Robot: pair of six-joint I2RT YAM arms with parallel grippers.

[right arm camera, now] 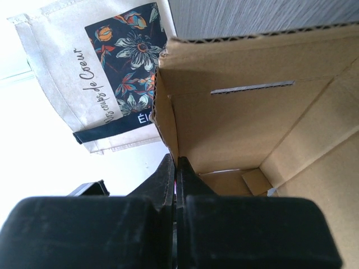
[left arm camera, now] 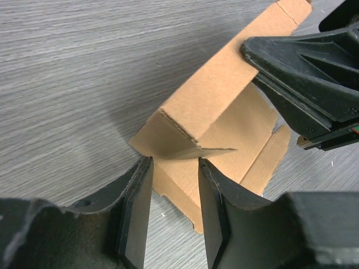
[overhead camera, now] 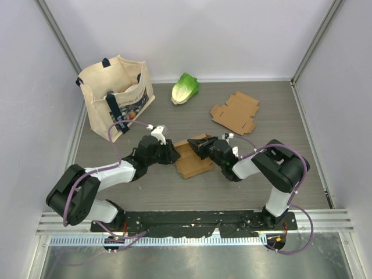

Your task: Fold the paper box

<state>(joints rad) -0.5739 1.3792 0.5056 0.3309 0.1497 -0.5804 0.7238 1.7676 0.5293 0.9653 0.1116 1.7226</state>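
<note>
The brown paper box (overhead camera: 192, 164) lies partly folded in the middle of the table, with one side wall raised. My left gripper (overhead camera: 174, 156) is open at its left side. In the left wrist view the open gripper (left arm camera: 174, 163) sits just short of the box's near corner (left arm camera: 168, 134), where a loose flap (left arm camera: 216, 150) juts out. My right gripper (overhead camera: 196, 146) comes in from the right and is shut on the box's raised wall. In the right wrist view its fingers (right arm camera: 168, 171) pinch the wall's edge (right arm camera: 168, 123), with the box's inside (right arm camera: 252, 129) beyond.
A second flat cardboard blank (overhead camera: 235, 112) lies at the back right. A lettuce (overhead camera: 185, 88) lies at the back middle. A cream tote bag (overhead camera: 116, 93) with a floral print stands at the back left and also shows in the right wrist view (right arm camera: 106, 73). White walls enclose the table.
</note>
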